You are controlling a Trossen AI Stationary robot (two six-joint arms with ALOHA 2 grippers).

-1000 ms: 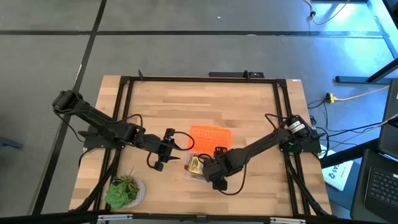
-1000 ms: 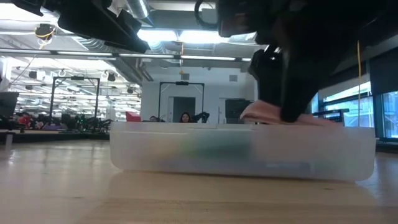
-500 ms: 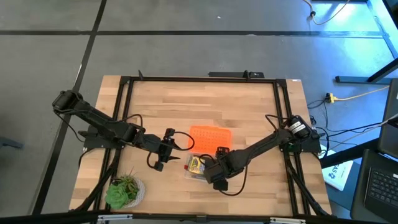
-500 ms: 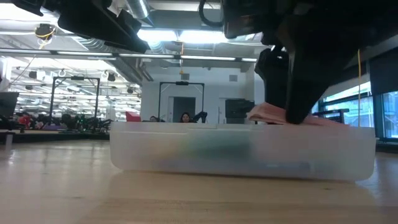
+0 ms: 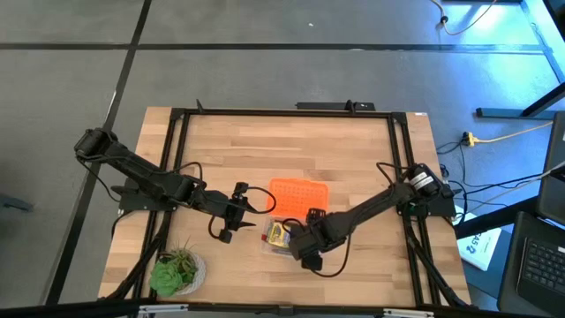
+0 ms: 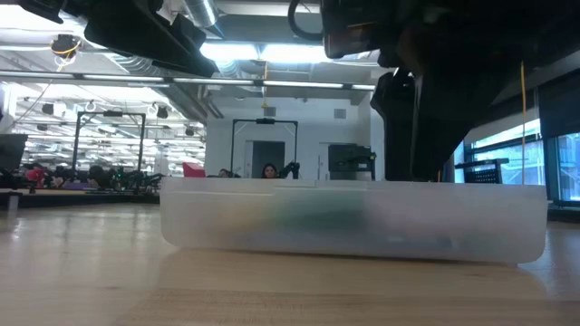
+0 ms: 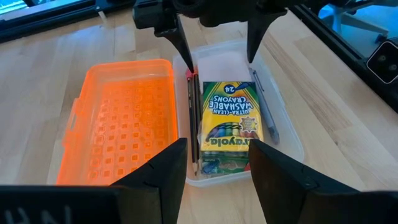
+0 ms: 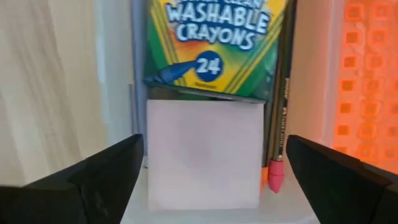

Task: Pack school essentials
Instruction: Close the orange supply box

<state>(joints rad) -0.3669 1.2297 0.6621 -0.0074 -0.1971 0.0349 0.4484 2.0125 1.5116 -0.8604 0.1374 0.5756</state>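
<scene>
Overhead camera looks straight down on the whole table (image 5: 353, 150); low camera sits at tabletop level, close against the clear case (image 6: 353, 220), facing the room; both wrist cameras look down into that case, probably from opposite ends.

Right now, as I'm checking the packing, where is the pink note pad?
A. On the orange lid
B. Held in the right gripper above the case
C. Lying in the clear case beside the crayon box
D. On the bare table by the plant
C: the pink note pad lies flat in the clear case, at the end of the crayon box, with the right gripper open above it.
</scene>
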